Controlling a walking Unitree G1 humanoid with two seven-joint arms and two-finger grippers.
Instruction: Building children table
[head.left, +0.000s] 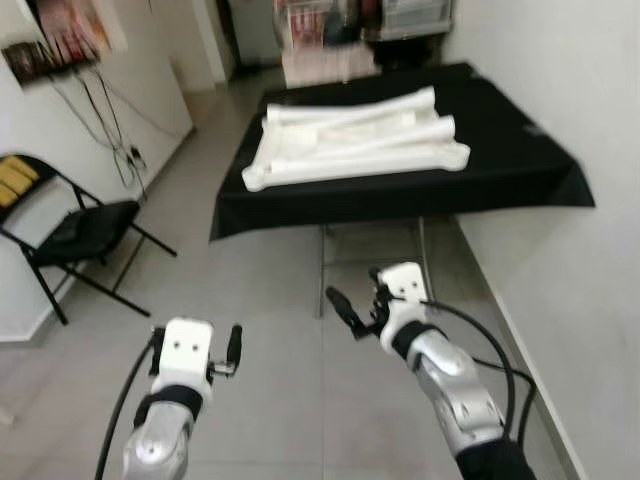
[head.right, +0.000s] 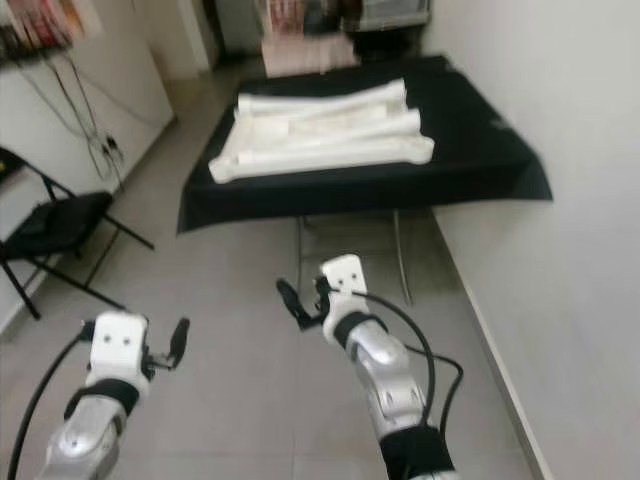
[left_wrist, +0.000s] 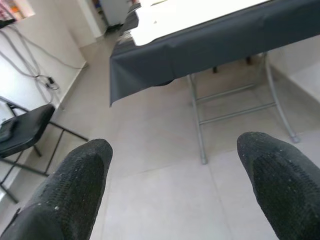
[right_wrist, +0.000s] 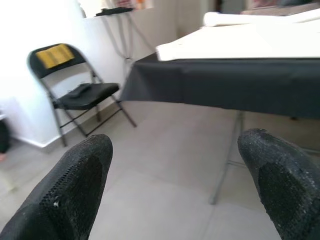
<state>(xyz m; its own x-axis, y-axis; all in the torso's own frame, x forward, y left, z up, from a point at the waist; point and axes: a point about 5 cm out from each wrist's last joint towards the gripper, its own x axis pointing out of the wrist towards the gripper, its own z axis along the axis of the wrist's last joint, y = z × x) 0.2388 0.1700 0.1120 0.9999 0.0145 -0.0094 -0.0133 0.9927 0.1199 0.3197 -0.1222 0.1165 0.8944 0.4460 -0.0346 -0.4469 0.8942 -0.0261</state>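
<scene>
Table parts: the white children's table pieces (head.left: 355, 140) are lying piled on the black-draped counter (head.left: 500, 150), well ahead of both claws.
Left claw (left_wrist: 175, 175): hovering at about table height over the grey floor (head.left: 260, 300), fingers spread wide, gripping nothing.
Right claw (right_wrist: 175, 175): reaching out nearer the counter (wide open too), carrying nothing.
Side: a black folding chair (head.left: 75, 235) is standing by the left wall.

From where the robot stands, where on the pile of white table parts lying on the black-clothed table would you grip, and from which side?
Probably the long front rail of the white table parts: it lies along the near edge of the black-clothed table, just in front of the loose pieces on top. Approach from the robot's side, from above, the open left gripper and right gripper at its two ends.
</scene>
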